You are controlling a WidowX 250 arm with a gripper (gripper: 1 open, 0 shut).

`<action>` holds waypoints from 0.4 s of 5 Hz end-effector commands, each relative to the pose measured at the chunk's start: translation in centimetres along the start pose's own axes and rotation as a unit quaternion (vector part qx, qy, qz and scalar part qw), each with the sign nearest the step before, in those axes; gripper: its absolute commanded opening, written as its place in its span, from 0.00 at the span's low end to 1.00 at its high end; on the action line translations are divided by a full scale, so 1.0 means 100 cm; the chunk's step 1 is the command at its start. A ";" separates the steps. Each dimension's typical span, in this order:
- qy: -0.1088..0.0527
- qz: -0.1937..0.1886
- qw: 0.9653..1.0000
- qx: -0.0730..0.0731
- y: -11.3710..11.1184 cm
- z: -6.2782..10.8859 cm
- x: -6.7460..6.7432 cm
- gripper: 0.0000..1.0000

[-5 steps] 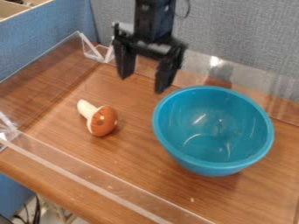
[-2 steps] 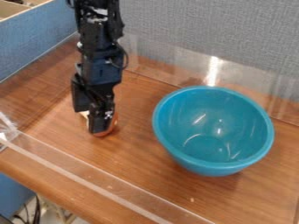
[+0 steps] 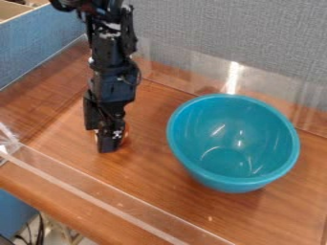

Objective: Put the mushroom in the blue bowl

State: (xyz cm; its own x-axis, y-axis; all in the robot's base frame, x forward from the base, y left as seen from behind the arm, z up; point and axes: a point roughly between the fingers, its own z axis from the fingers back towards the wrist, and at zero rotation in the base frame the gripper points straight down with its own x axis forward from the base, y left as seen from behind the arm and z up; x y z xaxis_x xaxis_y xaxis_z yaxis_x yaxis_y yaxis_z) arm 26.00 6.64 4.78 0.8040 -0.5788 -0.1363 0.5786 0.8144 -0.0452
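The end effector (image 3: 110,140) sits left of centre in the frame, pointing straight down, its dark fingers spread wide and lowered to the bench (image 3: 153,206). The fingers bracket the mushroom (image 3: 117,141), of which only a sliver of reddish-brown cap shows between and beside them; nothing is gripped yet. Whether either finger already touches the cap cannot be told from this view.

The step in hand is the grasp. To do it well, the fingers should close slowly and evenly on the cap, so that the rounded toy is neither squeezed sideways nor rolled out from between them. The tips look low enough; pressing lower would likely scrape the wooden surface.

The blue bowl (image 3: 235,142) stands at the right of the frame, well apart from the mushroom, open side up and empty. Once the grip is firm, the lift should probably clear the bowl's rim before any sideways travel, since the wall is tall compared with the toy. Release is best made over the bowl's middle, low inside it, so the mushroom does not bounce out.

A clear barrier (image 3: 76,177) edges the bench at lower left, close to the arm (image 3: 113,67).
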 end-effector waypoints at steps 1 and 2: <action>-0.025 -0.014 0.999 0.017 0.013 0.008 0.007 1.00; -0.034 -0.010 0.999 0.016 0.010 0.015 0.006 1.00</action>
State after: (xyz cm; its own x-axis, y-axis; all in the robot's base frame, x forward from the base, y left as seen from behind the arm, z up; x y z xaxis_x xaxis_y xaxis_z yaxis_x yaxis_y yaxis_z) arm 26.46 6.72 4.39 0.7975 -0.5928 -0.1119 0.5890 0.8052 -0.0685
